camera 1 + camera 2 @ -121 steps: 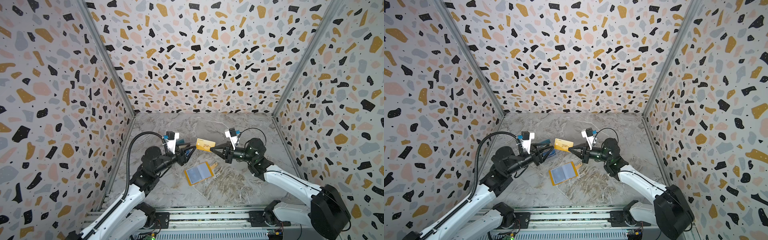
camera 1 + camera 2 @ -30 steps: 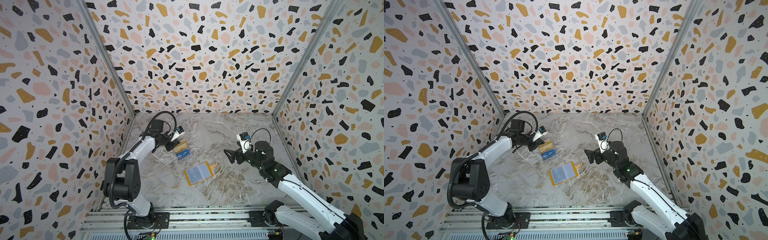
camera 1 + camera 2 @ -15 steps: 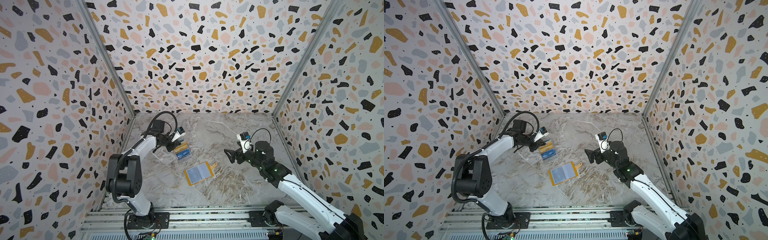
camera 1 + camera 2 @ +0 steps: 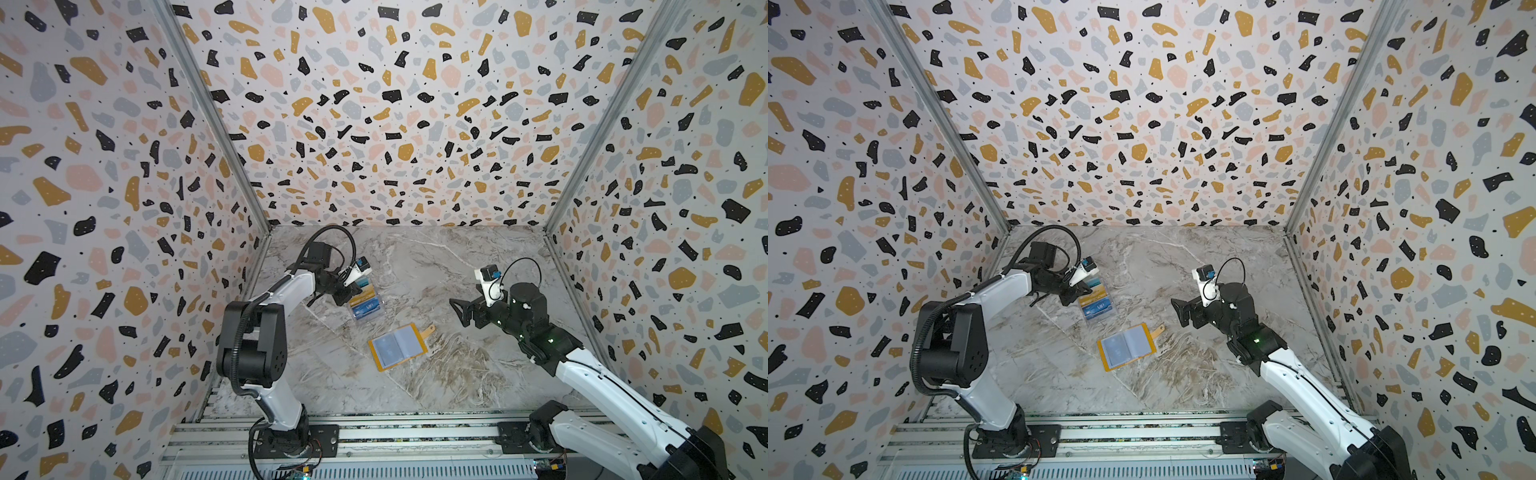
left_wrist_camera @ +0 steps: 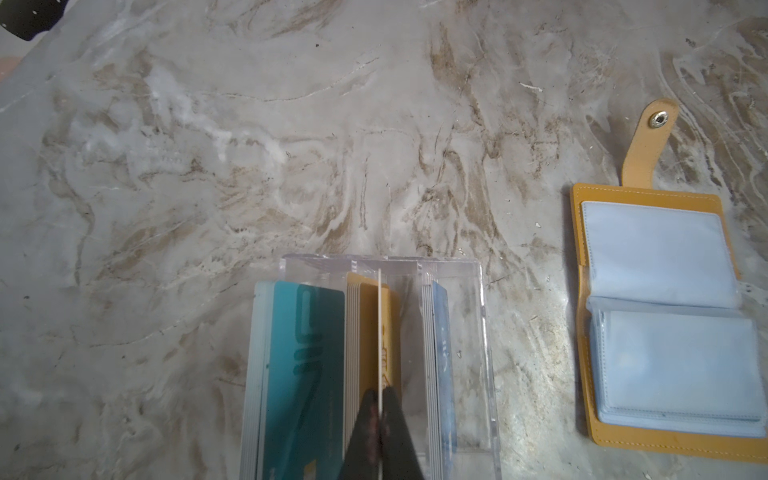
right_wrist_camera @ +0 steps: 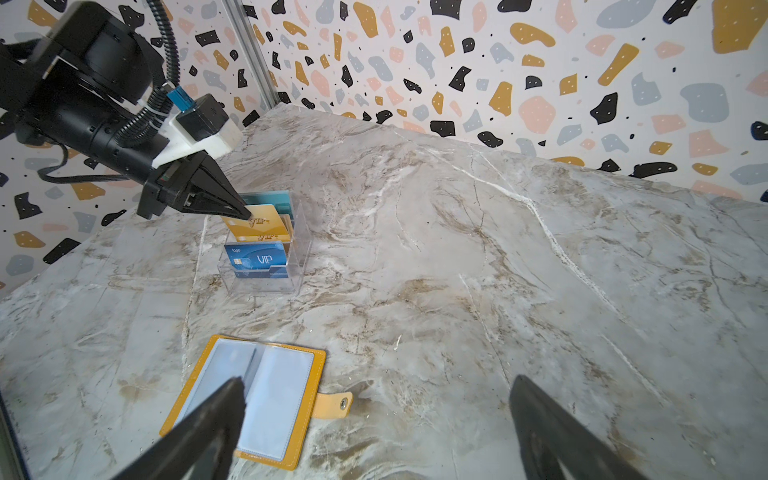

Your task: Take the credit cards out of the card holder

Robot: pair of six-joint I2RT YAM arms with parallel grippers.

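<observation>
The card holder [image 4: 397, 347] [image 4: 1127, 347] is a yellow wallet with pale plastic sleeves. It lies open and flat mid-table, its snap tab out to one side, and no card shows in its sleeves [image 5: 660, 311] [image 6: 282, 395]. My left gripper [image 4: 347, 291] [image 4: 1073, 297] [image 5: 379, 399] [image 6: 247, 216] is shut on a gold credit card [image 6: 266, 222] [image 5: 388, 332]. That card is upright in the middle tier of a clear stand [image 6: 266, 282], higher than the gold cards there. My right gripper [image 4: 459, 311] [image 6: 378, 386] hangs open and empty, right of the holder.
The clear stand [image 4: 365, 309] [image 4: 1096, 307] sits left of the table's middle, well away from the walls. It holds teal cards [image 5: 307, 353] in one tier and blue "VIP" cards [image 6: 255, 259] in the front tier. Patterned walls close three sides; a metal rail [image 4: 374, 432] runs along the front.
Four seconds ago both grippers met at a gold card in mid-air. The left has since carried it to the clear stand, and the right has drawn back open. Over the last second, the left has lowered the card a little.
</observation>
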